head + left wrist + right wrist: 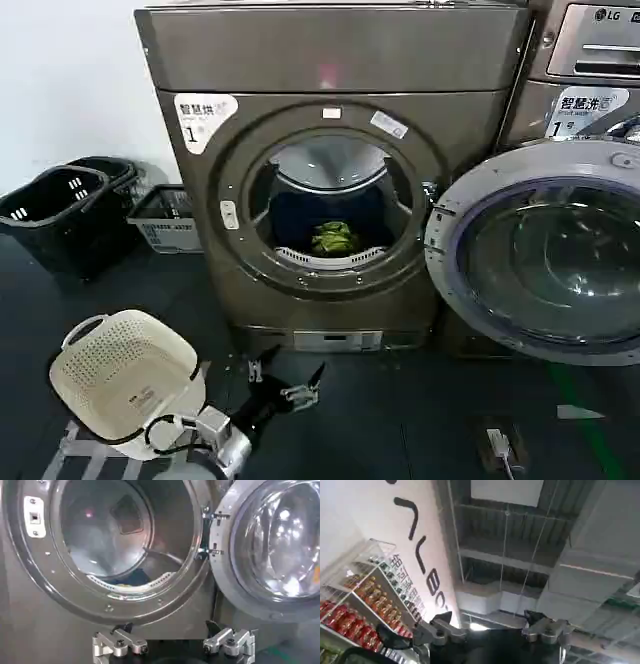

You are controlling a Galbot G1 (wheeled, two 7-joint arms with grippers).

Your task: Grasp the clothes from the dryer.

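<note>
The small yellow-green wad of soft fabric (334, 238) lies at the bottom of the drum inside the big bronze-grey metallic front-loading dryer (335, 180), just behind the perforated lower lip of the round mouth. The left gripper (285, 381) hangs low in front of the machine, near the dark floor (400, 420) below the porthole, well apart from the fabric and pointed up toward the opening; its two fingers are spread wide with nothing between them. The head view gives the fabric's place; the left wrist view shows the drum interior from below, the grey mouth rim and a strip of blue at the drum floor, with the left gripper (173, 644) at the frame edge, fingers spread, but the wad itself cannot be made out there. The chrome-rimmed dark glass door (550, 250) stands swung fully open on the robot's right. The right gripper (492, 630) is aimed upward at a ceiling of ducts (540, 555) and a shelf of red packages (355, 610), its fingers apart and empty. The fabric is crumpled, mottled green-yellow, far smaller than the mouth. A white perforated plastic basket (125, 375) sits on the floor beside the left arm.
</note>
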